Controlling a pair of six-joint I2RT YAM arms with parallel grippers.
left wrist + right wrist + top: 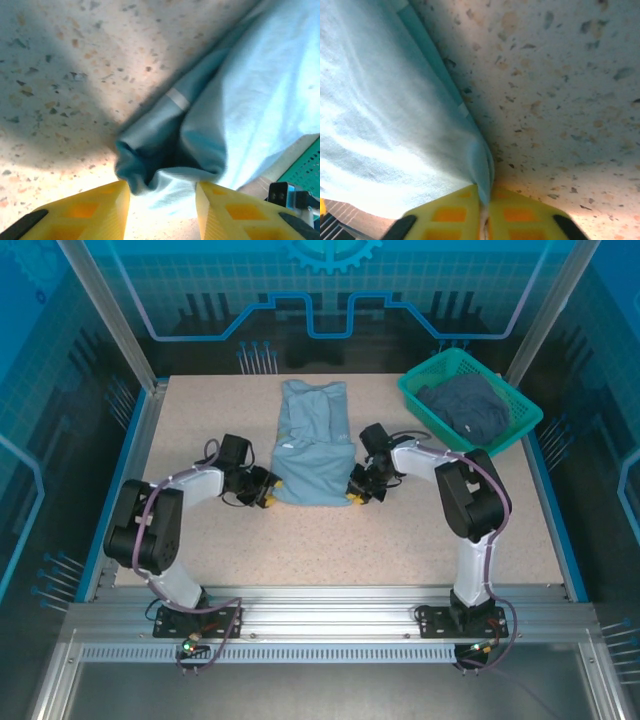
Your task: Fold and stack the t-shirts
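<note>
A pale blue-grey t-shirt (312, 440) lies lengthwise in the middle of the table. At its near left corner my left gripper (268, 494) stands open, its yellow fingers (90, 212) either side of a bunched corner of the cloth (165, 160). At the near right corner my right gripper (354, 493) is shut on the shirt's edge (482, 170), a thin fold pinched between the yellow fingers (450, 217). The darker slate t-shirt (465, 405) lies crumpled in the basket.
The teal-green mesh basket (518, 427) sits at the back right corner of the speckled table (300, 550). Blue raised borders run along the table's left and right sides, and metal frame posts stand at the back corners.
</note>
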